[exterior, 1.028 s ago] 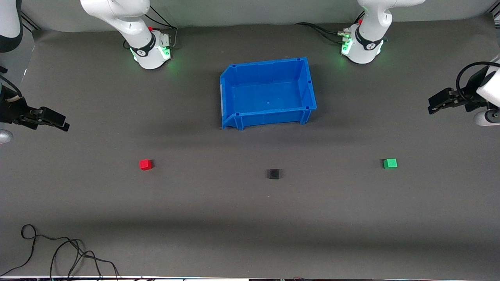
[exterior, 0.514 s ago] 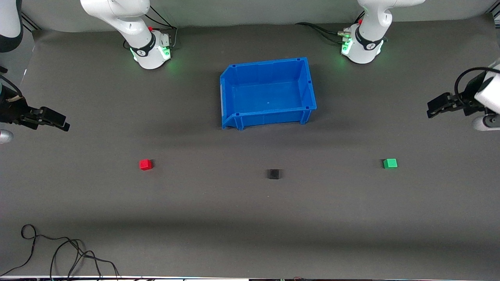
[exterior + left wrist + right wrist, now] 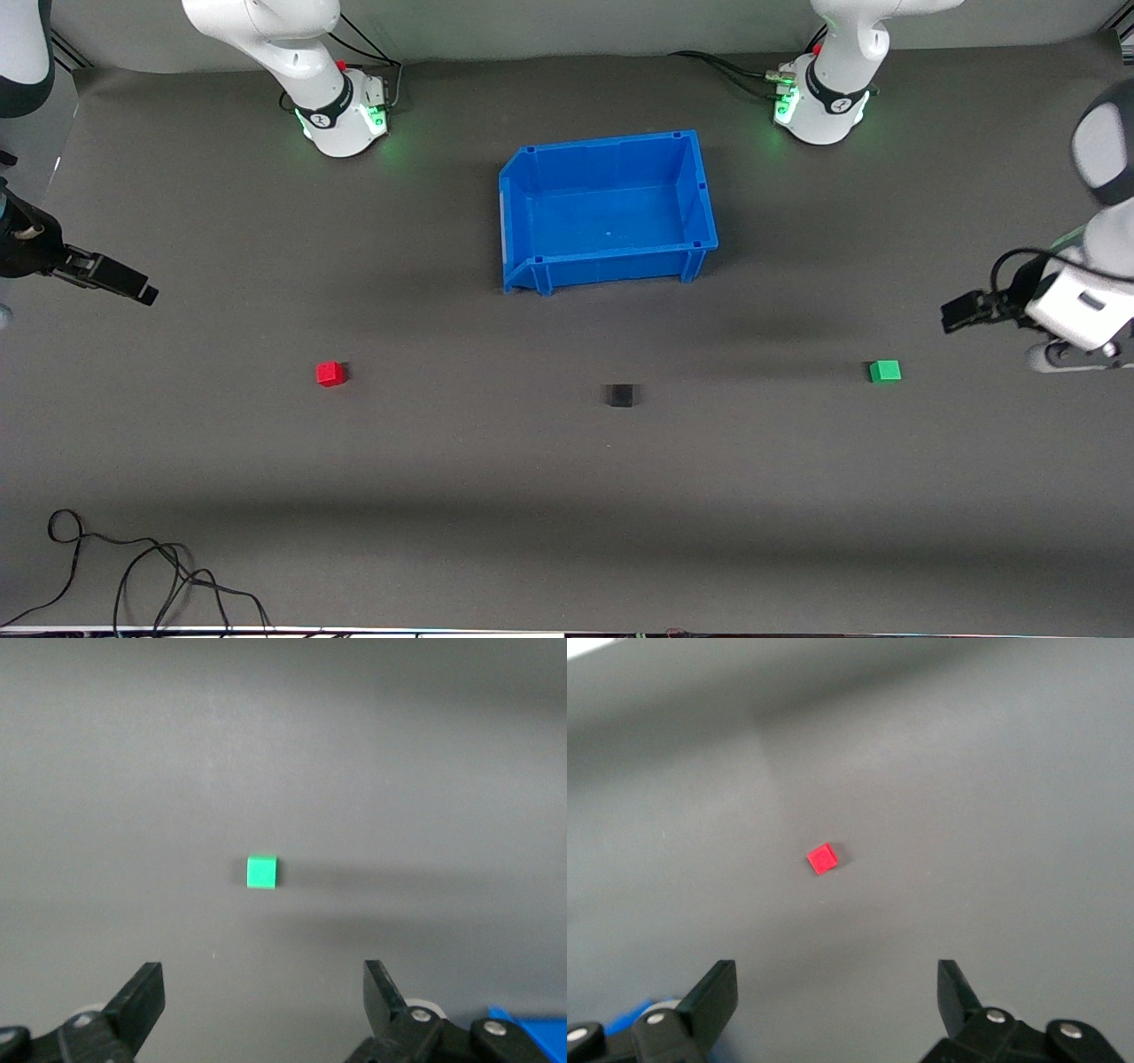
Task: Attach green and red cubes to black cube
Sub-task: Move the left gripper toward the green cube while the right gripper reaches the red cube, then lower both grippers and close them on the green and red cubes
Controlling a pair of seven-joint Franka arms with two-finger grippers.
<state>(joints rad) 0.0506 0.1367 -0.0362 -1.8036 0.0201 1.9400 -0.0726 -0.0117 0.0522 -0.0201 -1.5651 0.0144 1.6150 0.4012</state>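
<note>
Hanging in the air over the grey mat (image 3: 567, 496) at the left arm's end of the table, the left gripper (image 3: 952, 315) has come lower in the front view than half a second ago and now sits close to the green cube (image 3: 884, 371), though not over it and not touching it. Its fingers (image 3: 142, 997) are spread wide with nothing between them, and the left wrist view shows the green cube (image 3: 261, 872) lying on bare mat past the fingertips. The arm's white wrist housing has swung into fuller view at that edge.

At the right arm's end of the table the right gripper (image 3: 140, 291) hovers over the mat, shifted only slightly since the earlier frames and turned so it looks slimmer from the front. Its fingers (image 3: 713, 992) also stand wide apart and empty, with the red cube (image 3: 822, 858) on the mat ahead of them in the right wrist view.

None of the cubes has moved. The red cube (image 3: 330, 373), the black cube (image 3: 620, 394) and the green cube lie in a loose row, well apart from each other, the black cube between the two coloured ones and a little nearer the front camera. The blue bin (image 3: 523, 221) stands open farther from the camera than the black cube, between the two arm bases, unchanged.
</note>
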